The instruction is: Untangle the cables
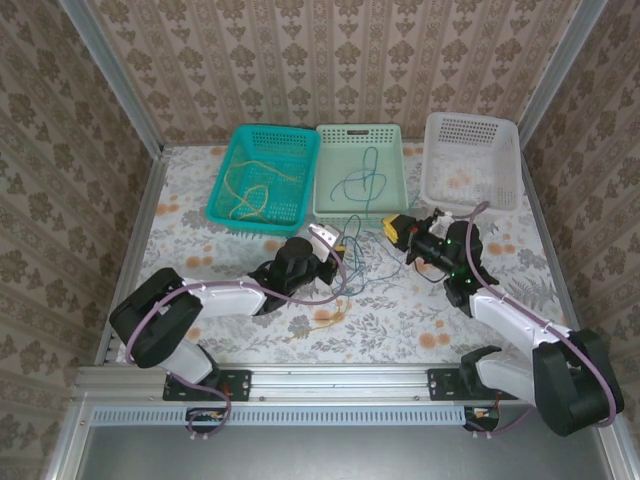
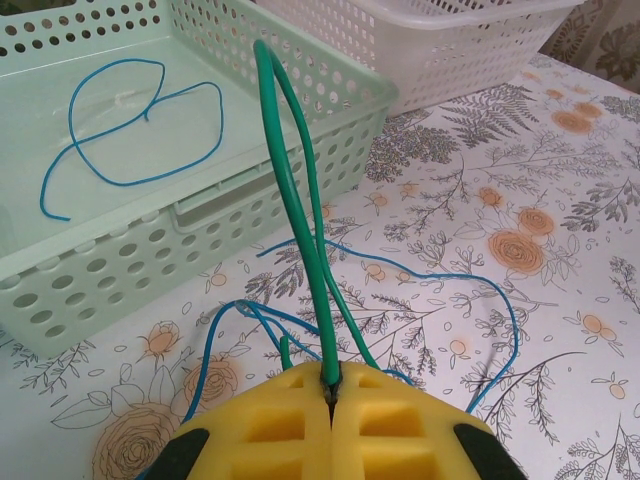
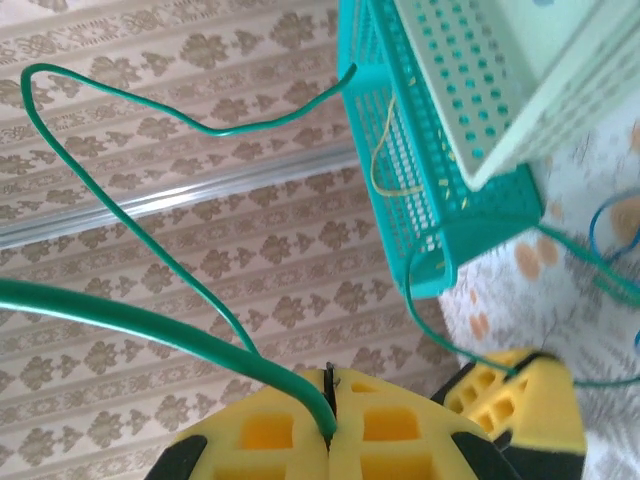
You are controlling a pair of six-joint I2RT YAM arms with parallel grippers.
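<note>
Cables in three places: one held, two loose on the table (image 1: 400, 320), two lying in baskets.

Green cable (image 2: 292, 200) pinched by both grippers over the middle of the table, just short of the baskets.

Left gripper (image 2: 330, 385) fully closed, yellow pads pressed together with the green cable clamped in the seam. Tall narrow loop of that cable standing up from the pinch, in front of the mint basket (image 2: 200, 230).

Right gripper (image 3: 328, 400) closed just as tight on the green cable, one thick strand leaving to the side, a thinner one arching up and over. In the overhead view, the two grippers near each other but not touching.

Loose blue cable (image 2: 455, 277) lying in open curves on the flowered cloth under and beside the left gripper, passing close to the green cable; whether crossed or knotted with it, impossible to tell.

Three baskets in a row along the far edge of the table:
- Teal basket (image 1: 300, 150) nearest the far left corner, yellow cable (image 1: 258, 167) coiled inside.
- Mint basket at the middle, second blue cable (image 2: 219, 110) looped on its floor.
- White basket (image 1: 470, 130) toward the far right corner.
</note>
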